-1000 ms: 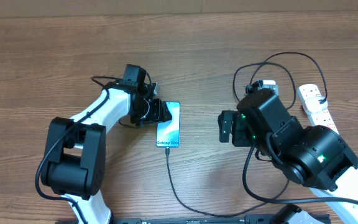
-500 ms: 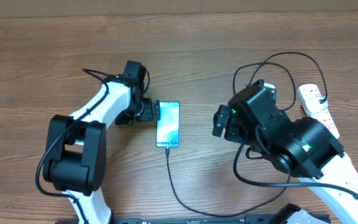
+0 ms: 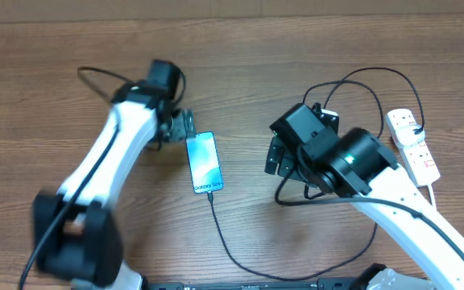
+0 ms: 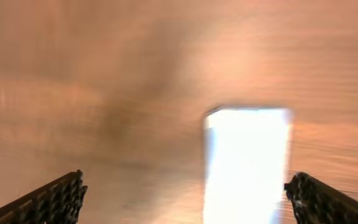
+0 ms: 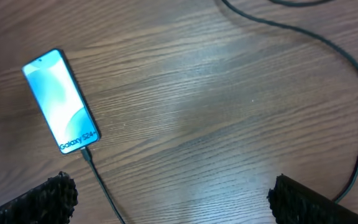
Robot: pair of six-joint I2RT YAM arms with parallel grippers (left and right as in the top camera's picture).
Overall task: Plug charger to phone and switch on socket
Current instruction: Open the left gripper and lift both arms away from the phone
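Note:
The phone (image 3: 204, 162) lies on the wooden table with its light-blue screen up, tilted a little; it also shows in the right wrist view (image 5: 61, 101) and as a bright blur in the left wrist view (image 4: 247, 162). The black charger cable (image 3: 232, 250) has its tip at the phone's near end (image 5: 87, 154) and loops round to the socket. The white socket (image 3: 413, 145) lies at the right edge. My left gripper (image 3: 180, 129) is open and empty, just left of the phone's far end. My right gripper (image 3: 276, 157) is open and empty, right of the phone.
A thick white cord (image 3: 433, 189) runs from the socket toward the front right. Black cable loops (image 3: 361, 80) lie behind the right arm. Bare wooden table (image 3: 312, 234) lies between the phone and the right arm.
The left arm has swung left and back, and the phone has shifted left and tilted. The right arm has moved left and down.

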